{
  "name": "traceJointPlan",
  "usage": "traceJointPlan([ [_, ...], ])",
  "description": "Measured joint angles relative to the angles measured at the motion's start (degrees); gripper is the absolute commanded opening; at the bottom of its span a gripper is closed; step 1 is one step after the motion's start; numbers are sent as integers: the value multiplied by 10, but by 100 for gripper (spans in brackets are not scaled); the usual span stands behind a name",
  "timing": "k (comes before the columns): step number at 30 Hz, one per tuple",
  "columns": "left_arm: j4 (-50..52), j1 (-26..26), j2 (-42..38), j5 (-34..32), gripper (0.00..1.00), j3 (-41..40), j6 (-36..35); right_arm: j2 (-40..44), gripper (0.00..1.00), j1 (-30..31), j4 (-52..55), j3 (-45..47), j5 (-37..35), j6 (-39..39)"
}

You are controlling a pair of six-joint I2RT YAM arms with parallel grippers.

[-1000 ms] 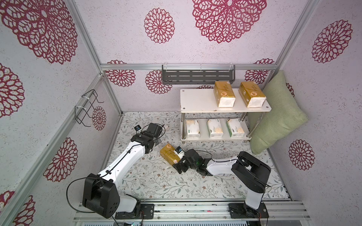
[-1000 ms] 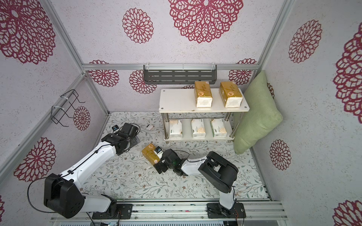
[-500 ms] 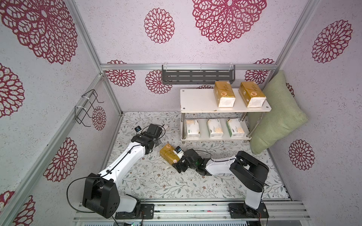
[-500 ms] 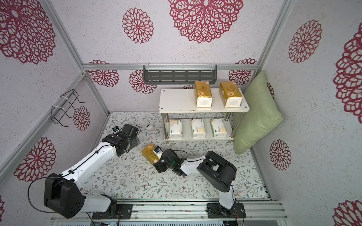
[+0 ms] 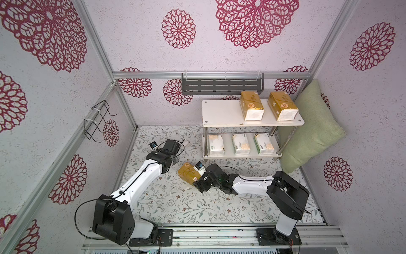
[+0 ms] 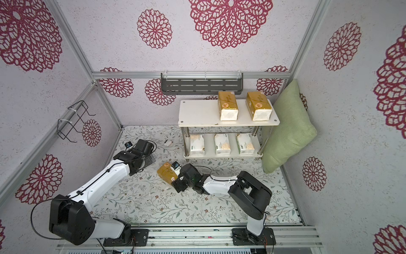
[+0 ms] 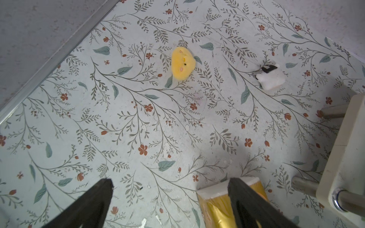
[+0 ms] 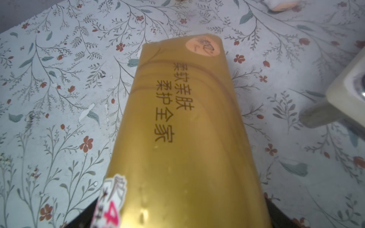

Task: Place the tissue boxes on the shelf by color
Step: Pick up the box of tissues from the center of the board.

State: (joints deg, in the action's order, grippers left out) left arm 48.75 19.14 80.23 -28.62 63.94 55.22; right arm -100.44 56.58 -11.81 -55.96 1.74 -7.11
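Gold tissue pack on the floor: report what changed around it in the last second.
The right hand edged forward and began to close its jaws around the gold tissue pack, which still lies on the floor. The left hand, the shelf and its five packs stayed put.

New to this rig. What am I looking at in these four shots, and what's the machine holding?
Two white robot arms stand on a rail at the front; each ends in a two-fingered hand. Two pictures look down on the whole scene; the other two come from cameras on the arms' wrists. The shelf carries two gold tissue packs on top and three white packs below. A third gold pack lies on the floral floor between the jaws of the right hand; whether they already pinch it is unclear. The left hand is open and empty above the floor, near a small yellow toy. A green cushion stands beside the shelf.
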Motion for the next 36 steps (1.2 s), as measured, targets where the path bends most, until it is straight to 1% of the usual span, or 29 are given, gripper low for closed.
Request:
traceJointPlan([
  [9, 0, -27, 0, -4, 99, -3, -12, 84, 84, 0, 105, -35, 1, -5],
  [20, -1, -73, -1, 11, 99, -26, -21, 164, 82, -1, 222, -110, 0, 1],
  [27, -8, -75, -1, 22, 99, -31, -21, 192, 80, -3, 247, -149, 0, 3],
  [36, -16, -75, -1, 37, 99, -37, -19, 203, 78, -5, 226, -184, -21, 25],
])
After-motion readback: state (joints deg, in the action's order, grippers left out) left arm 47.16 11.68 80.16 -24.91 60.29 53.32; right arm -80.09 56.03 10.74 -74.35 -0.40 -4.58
